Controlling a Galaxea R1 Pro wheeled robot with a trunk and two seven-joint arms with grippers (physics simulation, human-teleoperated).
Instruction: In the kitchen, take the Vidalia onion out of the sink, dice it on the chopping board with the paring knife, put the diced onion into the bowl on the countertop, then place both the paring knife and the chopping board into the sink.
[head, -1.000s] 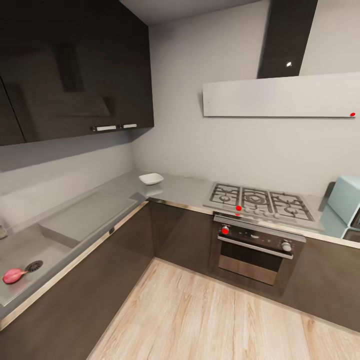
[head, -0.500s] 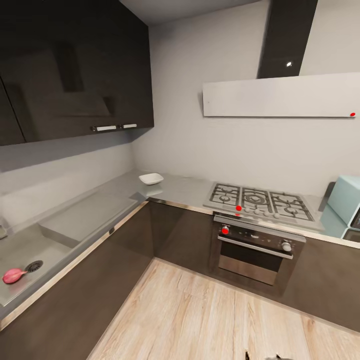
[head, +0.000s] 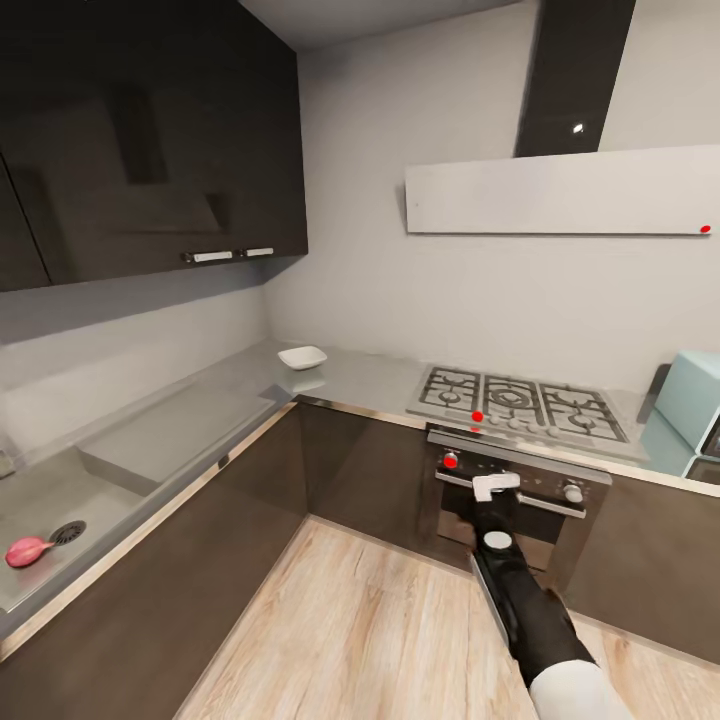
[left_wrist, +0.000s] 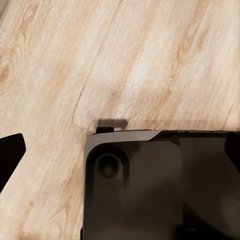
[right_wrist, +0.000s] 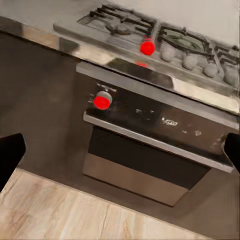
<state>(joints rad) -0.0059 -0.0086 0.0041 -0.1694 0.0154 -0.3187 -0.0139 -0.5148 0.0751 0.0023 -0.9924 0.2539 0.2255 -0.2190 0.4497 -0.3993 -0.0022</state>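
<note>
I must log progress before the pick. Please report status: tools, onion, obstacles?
Right tool raised before the steel oven, empty. Small pinkish-red onion in the steel sink, beside the drain. Nothing around it.

the sink at nine o'clock in the head view is cut off by the frame's edge, and its tap shows as just a sliver. the light blue appliance at three o'clock is cropped too. the right tool is seen from behind, so its jaw gap cannot be told there. in the right wrist view its dark fingertips barely enter at the frame's edges. in the left wrist view a dark robot part hides much of the wooden floor.
</note>
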